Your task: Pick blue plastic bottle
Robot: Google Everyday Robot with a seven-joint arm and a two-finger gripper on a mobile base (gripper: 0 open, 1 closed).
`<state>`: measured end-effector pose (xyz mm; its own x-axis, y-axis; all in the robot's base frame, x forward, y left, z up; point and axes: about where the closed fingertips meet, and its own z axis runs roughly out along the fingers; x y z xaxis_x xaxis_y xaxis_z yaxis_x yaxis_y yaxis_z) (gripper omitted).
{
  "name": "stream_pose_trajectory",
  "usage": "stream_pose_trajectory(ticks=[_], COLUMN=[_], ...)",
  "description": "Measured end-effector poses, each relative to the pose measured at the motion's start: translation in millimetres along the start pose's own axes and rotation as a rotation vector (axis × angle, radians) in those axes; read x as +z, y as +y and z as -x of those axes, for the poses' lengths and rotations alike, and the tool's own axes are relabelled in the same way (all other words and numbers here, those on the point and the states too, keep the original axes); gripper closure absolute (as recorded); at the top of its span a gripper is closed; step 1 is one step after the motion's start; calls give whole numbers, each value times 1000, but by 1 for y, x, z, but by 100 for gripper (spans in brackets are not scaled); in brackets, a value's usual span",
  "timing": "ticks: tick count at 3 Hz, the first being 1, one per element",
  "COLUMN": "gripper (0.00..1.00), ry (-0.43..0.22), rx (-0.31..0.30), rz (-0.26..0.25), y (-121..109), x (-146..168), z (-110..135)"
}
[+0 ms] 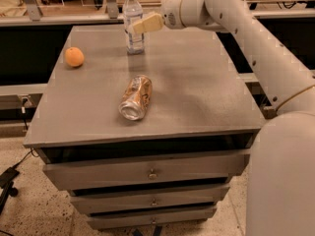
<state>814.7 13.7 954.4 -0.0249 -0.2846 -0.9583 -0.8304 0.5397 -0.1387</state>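
The blue plastic bottle point(132, 9) is a clear water bottle with a white cap. It stands upright at the back of the grey cabinet top point(197, 87), left of centre. My gripper point(135, 27) reaches in from the right on the white arm point(256, 43). It is at the bottle's mid-height, and its cream tip overlaps the bottle's label. The bottle's base rests on the cabinet top.
A crushed gold-brown can point(136, 98) lies on its side at the middle of the top. An orange point(74, 56) sits near the left edge. Drawers point(152, 172) are below the front edge. A rail and shelving run behind the cabinet.
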Motion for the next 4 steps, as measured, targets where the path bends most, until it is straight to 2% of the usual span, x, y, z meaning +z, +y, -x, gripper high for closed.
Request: stream_pose_trajectory(ticks=[1, 2, 4], gripper=[0, 0, 0], ry=[-59, -90, -89], rx=[47, 67, 42], rz=[12, 40, 102], y=[7, 17, 35], x=[15, 32, 56], z=[-4, -7, -16])
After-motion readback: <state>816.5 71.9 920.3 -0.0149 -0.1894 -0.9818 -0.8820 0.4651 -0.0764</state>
